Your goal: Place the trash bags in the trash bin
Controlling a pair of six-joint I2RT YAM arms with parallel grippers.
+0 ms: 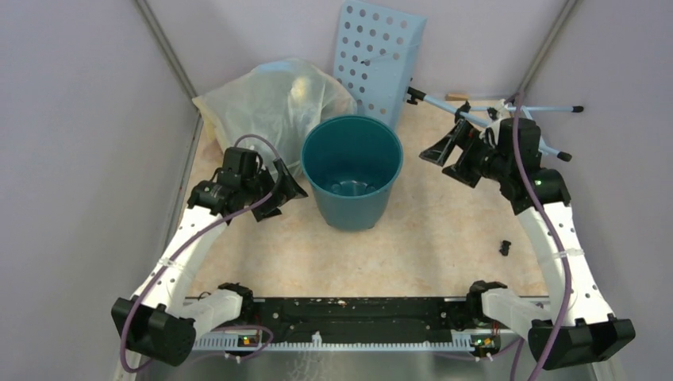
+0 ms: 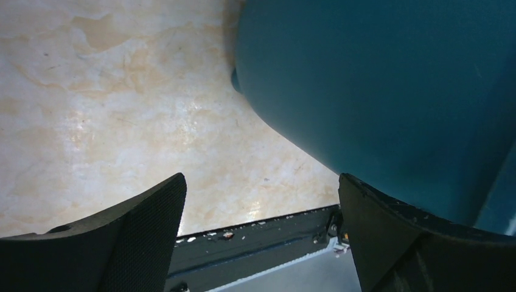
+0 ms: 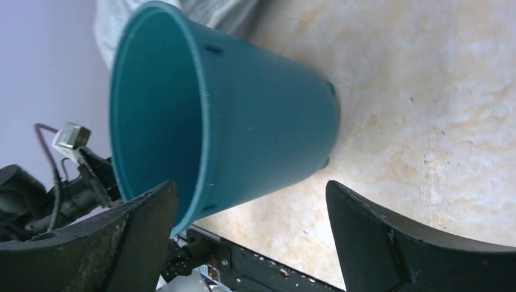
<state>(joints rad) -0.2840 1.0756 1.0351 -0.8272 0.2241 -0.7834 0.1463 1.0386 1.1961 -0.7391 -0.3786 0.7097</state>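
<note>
The teal trash bin [image 1: 353, 208] stands upright at the middle of the table, mouth up. No dark trash bags show in any view. My left gripper [image 1: 279, 194] hovers just left of the bin, open, with nothing between its fingers. In the left wrist view the bin's wall [image 2: 395, 91] fills the upper right, close beside the open left gripper [image 2: 261, 182]. My right gripper [image 1: 444, 163] hangs to the right of the bin's rim, apart from it and open. From the right wrist, the bin [image 3: 261, 121] lies beyond the empty, open right gripper [image 3: 251, 185].
A large pale yellowish stuffed bag [image 1: 270, 99] lies behind the bin at the back left. A light blue perforated panel [image 1: 377, 51] leans at the back. Thin rods [image 1: 508, 107] lie at the back right. A small black piece [image 1: 505, 247] sits on the table near the right arm.
</note>
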